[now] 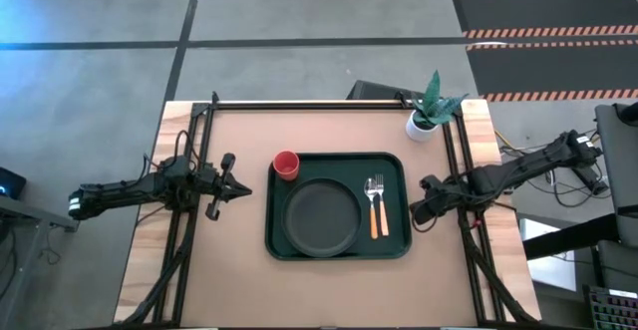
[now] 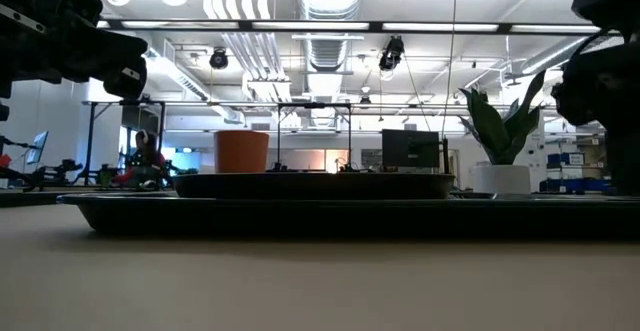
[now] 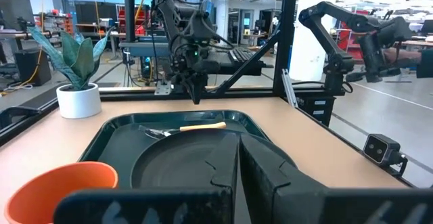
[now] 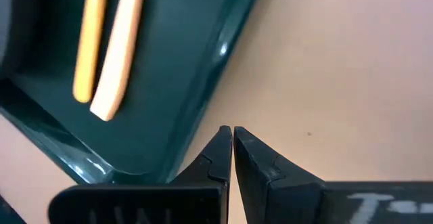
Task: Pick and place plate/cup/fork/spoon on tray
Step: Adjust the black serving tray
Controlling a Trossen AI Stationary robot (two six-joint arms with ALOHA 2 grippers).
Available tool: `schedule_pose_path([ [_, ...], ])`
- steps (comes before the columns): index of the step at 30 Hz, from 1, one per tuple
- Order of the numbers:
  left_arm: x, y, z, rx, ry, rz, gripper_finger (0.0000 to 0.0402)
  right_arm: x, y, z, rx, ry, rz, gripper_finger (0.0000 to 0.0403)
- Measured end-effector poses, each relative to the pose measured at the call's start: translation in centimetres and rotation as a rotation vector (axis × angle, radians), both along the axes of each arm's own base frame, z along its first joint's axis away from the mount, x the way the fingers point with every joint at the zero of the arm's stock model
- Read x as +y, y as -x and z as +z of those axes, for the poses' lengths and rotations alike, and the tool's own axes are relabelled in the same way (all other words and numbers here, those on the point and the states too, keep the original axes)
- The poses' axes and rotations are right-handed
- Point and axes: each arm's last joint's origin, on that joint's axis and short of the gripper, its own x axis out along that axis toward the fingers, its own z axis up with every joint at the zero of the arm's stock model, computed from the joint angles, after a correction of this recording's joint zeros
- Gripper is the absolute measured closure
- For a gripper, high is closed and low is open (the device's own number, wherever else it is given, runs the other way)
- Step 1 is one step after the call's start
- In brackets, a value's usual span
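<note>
Green is the colour of the big tray (image 1: 337,242), and it lies in the middle of the counter (image 1: 239,280), between the two sets of fingers. The dark plate (image 1: 322,216) sits inside the tray. The red cup (image 1: 286,165) stands on the tray's far corner, the one nearest the left fingers (image 1: 242,185). The fork (image 1: 371,206) and the spoon (image 1: 380,204) lie side by side on the tray next to the plate, on the side nearest the right fingers (image 1: 417,216). Their orange handles touch or almost touch.

The left fingers are pressed together with nothing in them. They hang beside the tray, a little way off from the cup, and they point across the tray.

The right fingers are pressed together too, and they hold nothing. They are just past the tray's edge, over bare counter, close to the ends of the two orange handles.

A white pot with a green plant (image 1: 427,117) stands at the far edge of the counter, past the right fingers
</note>
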Motion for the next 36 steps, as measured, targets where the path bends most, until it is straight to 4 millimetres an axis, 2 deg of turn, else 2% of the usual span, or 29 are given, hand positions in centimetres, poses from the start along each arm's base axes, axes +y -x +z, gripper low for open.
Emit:
schedule_pose_path([
  [6, 0.0, 0.0, 0.0, 0.0, 0.002, 0.0, 0.0402, 0.2, -0.7, -1.2, -0.038, -0.019, -0.005, 0.0394],
  [17, 0.0, 0.0, 0.1, -0.011, 0.0, 0.0, 0.0402, 1.0, -2.8, -3.3, 0.035, -0.013, 0.043, 0.0394],
  [27, 0.0, 0.0, 0.1, -0.008, 0.001, -0.001, 0.0402, 1.4, -4.9, -2.7, 0.022, 0.015, 0.056, 0.0394],
  [36, 0.0, 0.0, 0.1, -0.006, 0.003, -0.001, 0.0402, 0.4, -5.3, -2.7, 0.006, 0.064, 0.058, 0.0394],
])
